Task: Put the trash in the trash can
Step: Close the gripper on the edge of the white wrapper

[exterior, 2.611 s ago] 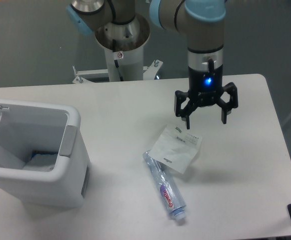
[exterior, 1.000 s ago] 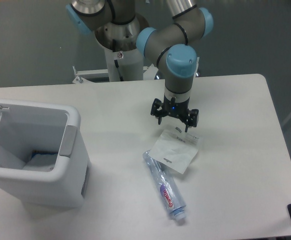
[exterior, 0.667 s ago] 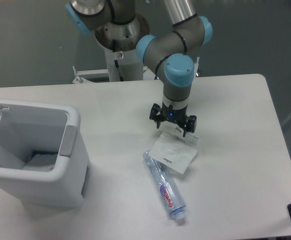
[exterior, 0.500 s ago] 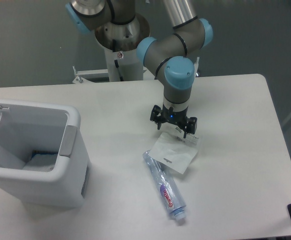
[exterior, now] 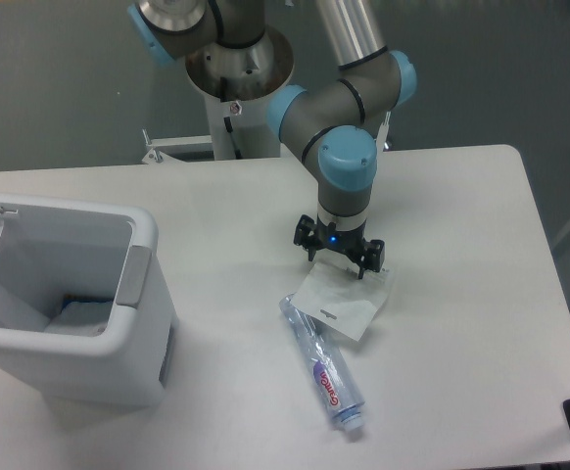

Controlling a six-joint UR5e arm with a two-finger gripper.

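Right now your white packet (exterior: 342,302) lies flat mid-worktop, its 7 o'clock corner over the crushed bottle (exterior: 326,372). Your gripper (exterior: 339,264) sits at its 12 o'clock edge, jaws spread apart astride that edge. At 9 o'clock the trash can (exterior: 118,323) stands with its lid up.

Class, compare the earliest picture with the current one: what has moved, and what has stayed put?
The gripper came down and toward the left, from open above the table to low over the far edge of the white packet, its fingers spread either side of that edge. It does not grip yet. The packet, the crushed bottle and the open trash can lie where they did.
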